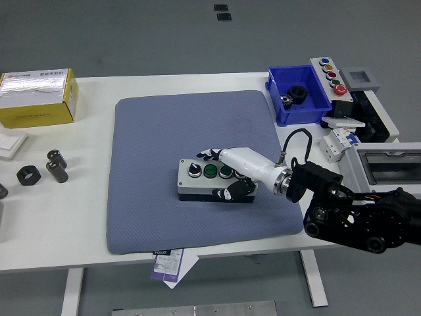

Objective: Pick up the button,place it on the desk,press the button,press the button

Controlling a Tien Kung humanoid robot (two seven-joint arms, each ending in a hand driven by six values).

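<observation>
Button box [205, 179] in right hand [233, 172]

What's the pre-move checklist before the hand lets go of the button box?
1. Grasp: right hand wraps the button box, fingers over the far edge, thumb on the near side: ok.
2. Box over the blue mat, not the bare table: ok.
3. Box resting flat or lifted: cannot tell.
4. Buttons face up, black knob and green ones visible: ok.
5. Mat around the box free of other things: ok.
6. Left hand: not in view, cannot tell.
</observation>
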